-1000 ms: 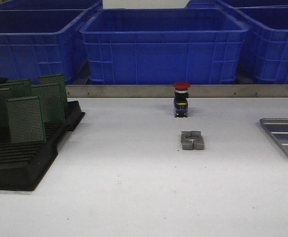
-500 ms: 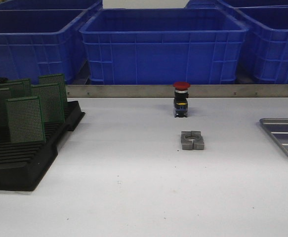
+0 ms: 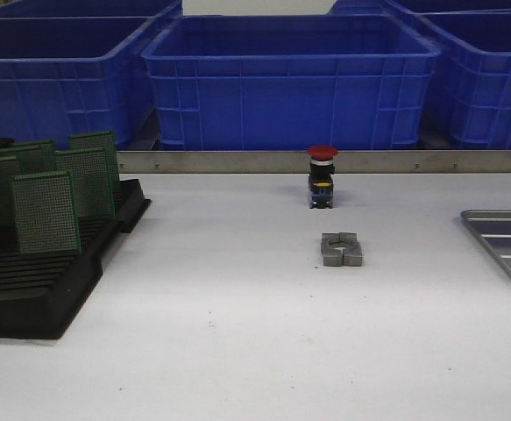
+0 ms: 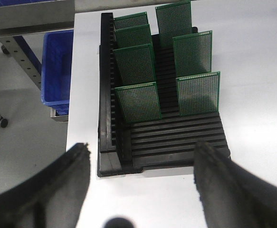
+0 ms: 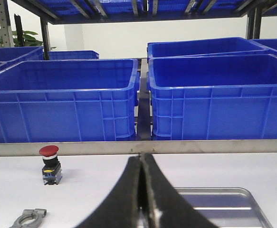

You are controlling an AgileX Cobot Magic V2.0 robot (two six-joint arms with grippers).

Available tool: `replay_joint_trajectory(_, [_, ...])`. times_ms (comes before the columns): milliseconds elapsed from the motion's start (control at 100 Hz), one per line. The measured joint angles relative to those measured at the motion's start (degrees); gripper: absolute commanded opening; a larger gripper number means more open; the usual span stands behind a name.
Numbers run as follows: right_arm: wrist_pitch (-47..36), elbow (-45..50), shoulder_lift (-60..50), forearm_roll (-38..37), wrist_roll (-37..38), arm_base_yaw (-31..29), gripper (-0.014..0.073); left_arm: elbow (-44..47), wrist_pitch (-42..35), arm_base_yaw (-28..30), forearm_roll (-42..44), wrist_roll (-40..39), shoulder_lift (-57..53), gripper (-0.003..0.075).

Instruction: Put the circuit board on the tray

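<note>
Nothing has shifted across the last second: the front view matches both earlier frames, every item where it was. No arm enters that view. So the task sits at its start, with no board picked yet.

Landmark: the black rack (image 3: 49, 281).
- Circuit boards (image 4: 138, 102) stand upright in the rack's slots, two rows, green and perforated. None lifted.
- Left gripper (image 4: 140, 183) hovers above the rack's near end, fingers (image 4: 76, 178) spread wide, nothing between them. Released and empty.
- The nearest board (image 4: 198, 93) of the other row stands just beyond the bare slots under the gripper.
- Tray (image 3: 505, 241) lies well apart from the rack, at the opposite edge of the table, only partly in the front view. Its floor looks bare.
- Between rack and tray: a red-capped button switch (image 3: 322, 175) and a small grey clamp block (image 3: 341, 249).
- Behind the rack: blue crates (image 3: 290, 79).

Right gripper (image 5: 141, 190) is pressed closed, fingers together, holding nothing, hanging near the tray (image 5: 224, 204).

Judgement: the left arm looks poised to descend on a board, and the carry to the tray is long.
</note>
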Motion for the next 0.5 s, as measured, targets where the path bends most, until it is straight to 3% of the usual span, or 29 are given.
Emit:
replay_joint_trajectory(270, [0.0,0.0,0.0,0.0,0.0,0.0,-0.0069,0.0,-2.8,0.0,-2.2,0.4,0.2,0.0462])
replay_joint_trajectory(500, [0.0,0.0,0.0,0.0,0.0,0.0,-0.0069,-4.9,-2.2,0.0,-4.7,8.7,6.8,0.0462])
